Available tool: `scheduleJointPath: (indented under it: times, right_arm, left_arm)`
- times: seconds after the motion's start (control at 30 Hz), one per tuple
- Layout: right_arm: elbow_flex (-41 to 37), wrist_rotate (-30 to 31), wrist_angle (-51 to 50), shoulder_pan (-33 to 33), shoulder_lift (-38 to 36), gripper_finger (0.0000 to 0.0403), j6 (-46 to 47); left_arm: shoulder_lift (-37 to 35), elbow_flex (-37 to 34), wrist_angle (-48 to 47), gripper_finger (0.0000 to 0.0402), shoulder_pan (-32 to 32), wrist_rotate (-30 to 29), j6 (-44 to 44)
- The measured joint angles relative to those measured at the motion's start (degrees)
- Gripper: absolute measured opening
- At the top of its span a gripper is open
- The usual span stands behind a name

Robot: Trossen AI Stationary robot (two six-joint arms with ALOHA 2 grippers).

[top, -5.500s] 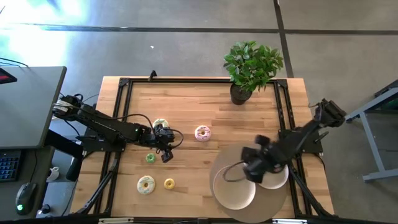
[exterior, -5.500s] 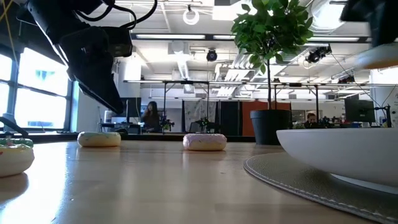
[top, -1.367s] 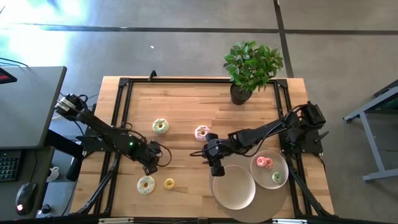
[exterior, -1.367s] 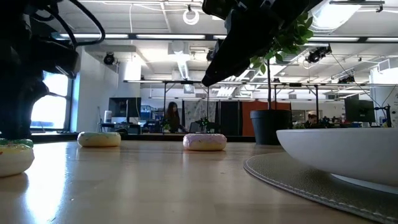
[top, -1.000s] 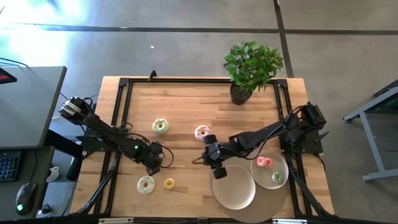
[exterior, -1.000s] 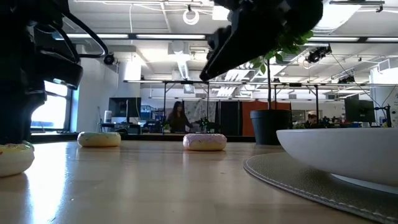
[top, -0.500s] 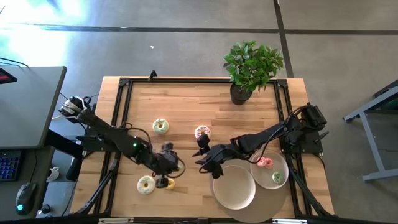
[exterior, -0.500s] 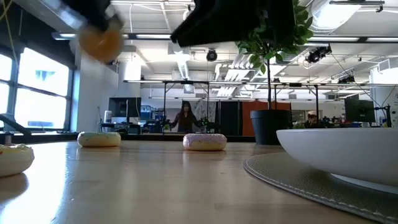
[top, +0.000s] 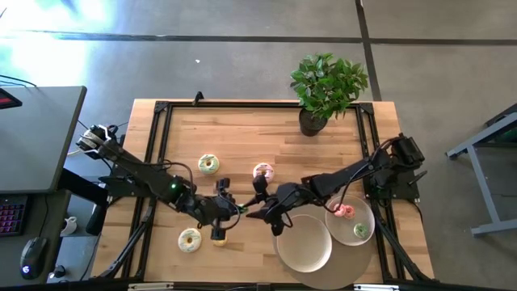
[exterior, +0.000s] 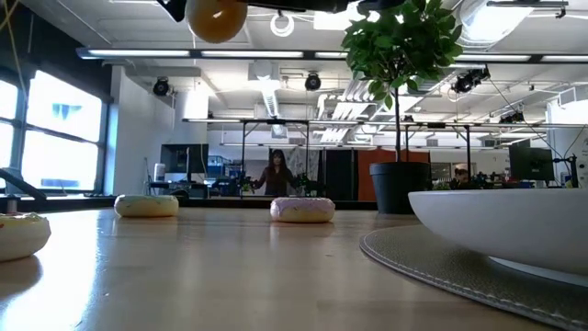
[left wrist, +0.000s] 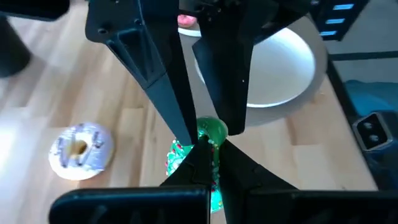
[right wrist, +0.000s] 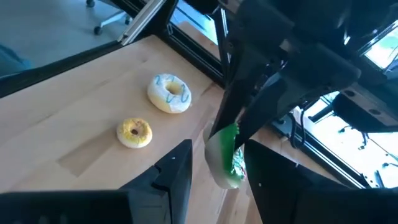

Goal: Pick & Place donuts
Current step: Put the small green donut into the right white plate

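Observation:
Above the table's middle, my left gripper (top: 237, 208) is shut on a green-iced donut with sprinkles (right wrist: 225, 155), held well above the wood; its pale underside (exterior: 216, 18) shows in the low view. My right gripper (top: 253, 210) faces it from the right, open, with one finger on each side of that donut (left wrist: 211, 129). On the table lie a yellow donut (right wrist: 134, 132), a white drizzled donut (top: 190, 239), another white one (top: 208, 164) and a pink one (top: 262, 171). My left gripper pinches the green donut's ring (left wrist: 198, 147) between its two fingertips, coming from the table's left and slanting down. The donut stands tilted on edge below the fingers, clear of the table. My right gripper's fingers (right wrist: 177, 168) flank the donut; whether they touch it I cannot tell.
A large beige plate (top: 304, 252) sits near the front on a round mat. A smaller plate (top: 355, 218) to its right holds a pink and a green donut. A potted plant (top: 327, 85) stands at the far right. Black frame rails run along the table edges.
My left gripper has taken the green donut off the table, lifted it and carried it toward the table's right. My right gripper has moved toward the table's left and now meets it, its fingers on either side of the donut.

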Motion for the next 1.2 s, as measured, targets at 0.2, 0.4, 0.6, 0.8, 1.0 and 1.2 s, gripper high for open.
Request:
scheduleJointPath:
  times: [0.2,0.4,0.6,0.8,1.0,1.2]
  right_arm:
    - [0.00,0.59,0.36,-0.44,0.00,0.0130,0.11]
    - [0.00,2.29,0.14,-0.37,0.00,0.0073,-0.04]
    - [0.00,1.98,-0.79,-0.75,-0.02,0.0017,0.22]
    - [0.00,3.02,-1.37,-0.90,-0.12,0.0016,1.89]
    - [0.26,7.09,-6.64,-0.77,-0.26,0.0013,10.62]
    - [-0.25,13.08,-25.65,1.86,-2.35,0.0011,18.94]
  left_arm:
    - [0.00,0.00,0.25,0.0002,0.00,-1.99,1.17]
    - [0.00,0.00,0.09,0.0001,-0.01,-2.50,1.17]
    - [0.00,0.00,-0.16,0.0019,-0.02,-3.30,0.73]
    - [0.33,0.00,-0.04,0.0099,-0.04,-5.08,0.66]
    - [0.83,0.00,-0.75,0.0177,0.81,-5.98,-0.98]
    - [0.70,0.11,-1.31,0.0199,0.83,-7.78,-1.74]
